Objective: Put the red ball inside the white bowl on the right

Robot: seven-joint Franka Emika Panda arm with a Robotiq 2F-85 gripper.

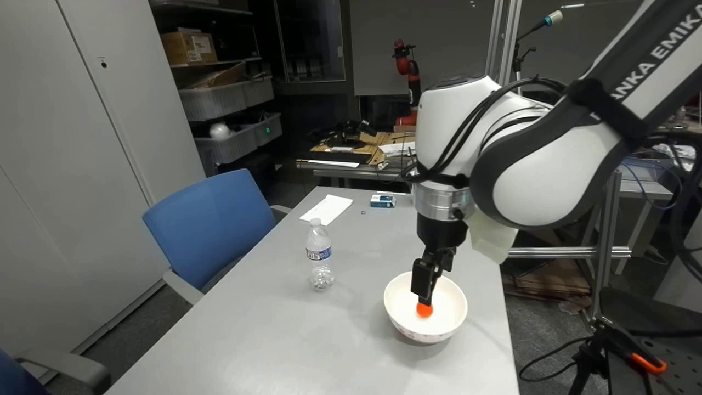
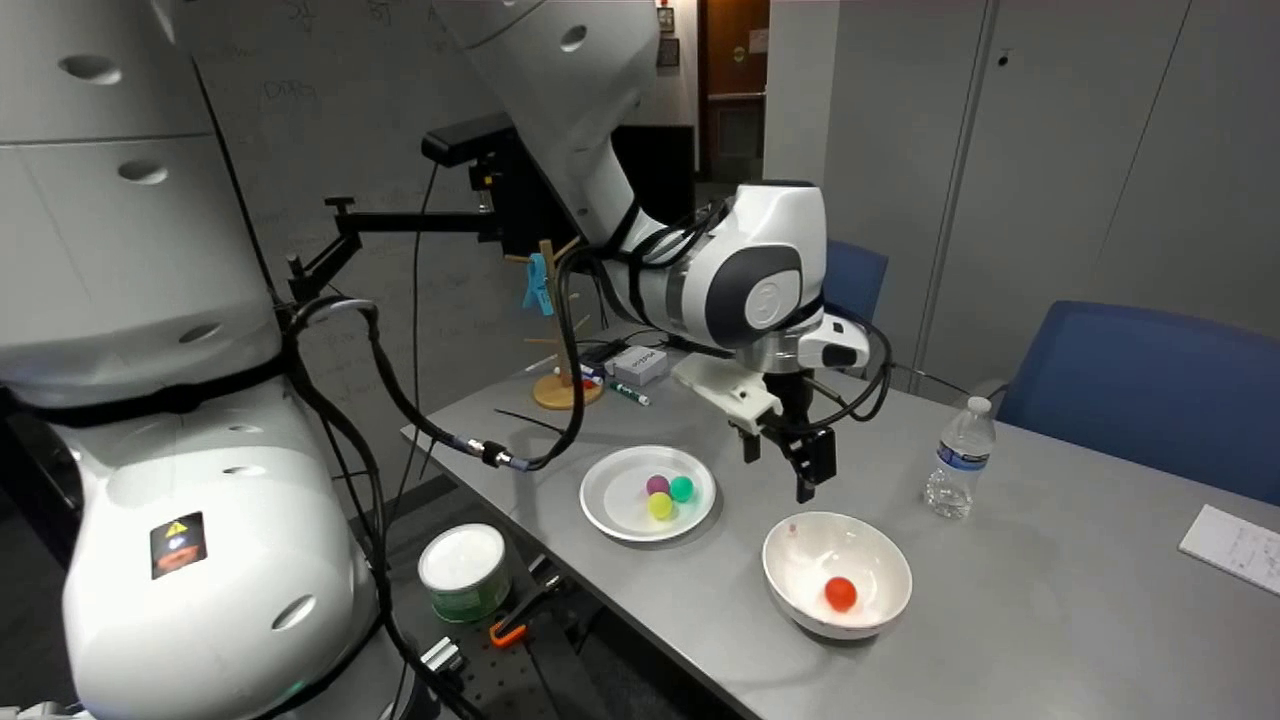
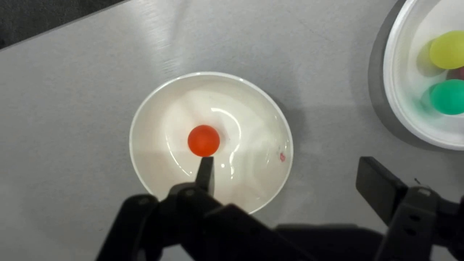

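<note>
The red ball (image 2: 840, 594) lies inside the white bowl (image 2: 880, 560), at its bottom. In the wrist view the red ball (image 3: 203, 140) sits near the middle of the white bowl (image 3: 253, 108). The ball (image 1: 424, 310) and bowl (image 1: 400, 323) also show in an exterior view, where a finger partly covers the ball. My gripper (image 3: 287, 159) is open, with nothing between its fingers. It hangs above the table, a little above the bowl's far side in an exterior view (image 2: 778, 474). One finger is over the bowl and the other is outside the rim.
A white plate (image 2: 610, 510) with a yellow, a purple and a green ball stands beside the bowl. A clear water bottle (image 2: 962, 460) stands on the table (image 1: 263, 329). A wooden stand (image 2: 552, 392) and a small box (image 2: 638, 364) are farther back. Paper (image 1: 327, 209) lies on the table.
</note>
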